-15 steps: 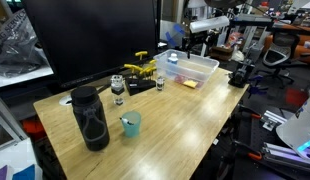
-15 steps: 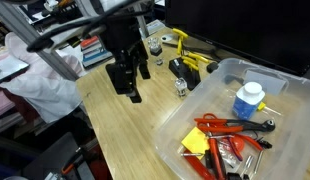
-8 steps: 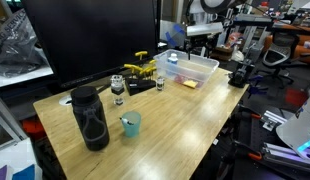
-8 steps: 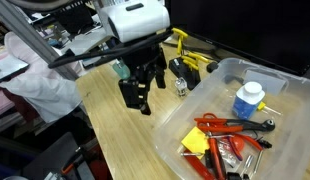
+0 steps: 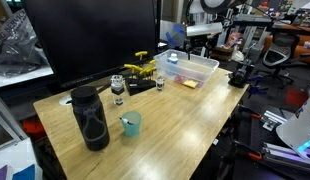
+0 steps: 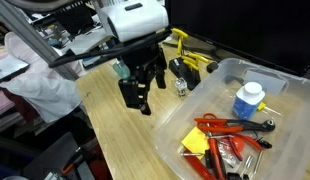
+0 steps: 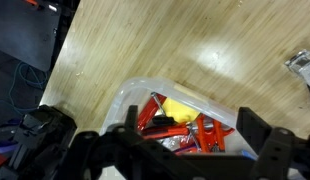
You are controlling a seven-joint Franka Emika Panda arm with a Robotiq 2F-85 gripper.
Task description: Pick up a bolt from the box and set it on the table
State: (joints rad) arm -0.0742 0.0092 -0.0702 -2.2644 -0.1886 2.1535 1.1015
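The clear plastic box (image 6: 257,76) stands on the pale wood table (image 6: 123,142) and holds red-handled tools (image 6: 221,127), a yellow piece and small silvery metal parts (image 6: 241,149); I cannot single out a bolt. My black gripper (image 6: 138,103) is open and empty, hanging over the table just beside the box's near corner. In the wrist view the box (image 7: 135,88) lies below, its tools showing between my two spread fingers (image 7: 257,125). In an exterior view the box (image 5: 202,70) sits at the table's far end under my arm (image 5: 207,10).
A blue bottle with a white cap (image 6: 248,100) stands inside the box. A yellow-and-black tool (image 6: 191,61) and a small jar (image 5: 118,89) lie beside the box. A black bottle (image 5: 90,118) and a teal cup (image 5: 131,124) stand at the other end, before a dark monitor (image 5: 95,35).
One second ago my gripper hung further from the box; it moved toward the box's corner and lower. Nothing on the table has moved in the last half second.
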